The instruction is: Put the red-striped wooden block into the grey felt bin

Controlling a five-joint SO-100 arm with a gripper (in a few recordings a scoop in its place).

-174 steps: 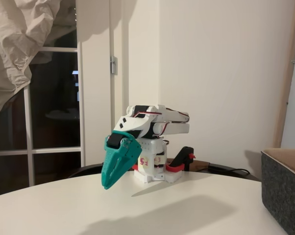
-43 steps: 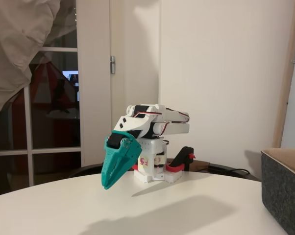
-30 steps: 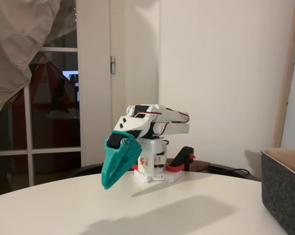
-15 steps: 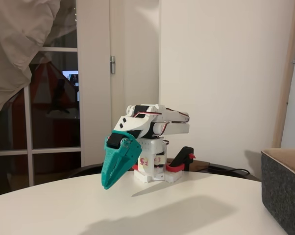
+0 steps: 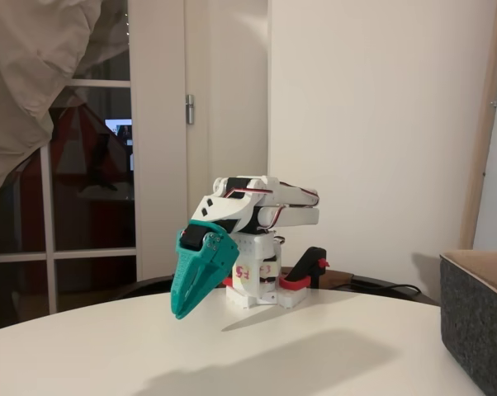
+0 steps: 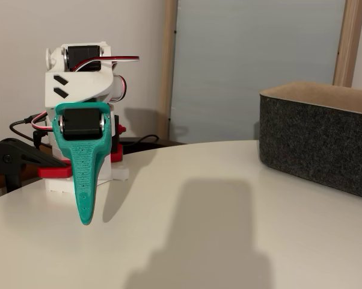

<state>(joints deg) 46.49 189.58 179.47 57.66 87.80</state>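
Fingers (image 5: 179, 311) pressed together, pointing down as before, well apart from grey felt bin (image 6: 316, 141).

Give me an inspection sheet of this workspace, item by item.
Surface: white round table, bare where shown.
Job's things: grey felt bin at the right edge in both fixed views; block nothing seen.
Clutter: red-and-black clamp holds the arm's base.
Hand: teal hand shut, empty, pointing down above the table.
Cables: black cable behind the base.
Surroundings: glass door, crumpled sheet, white wall.
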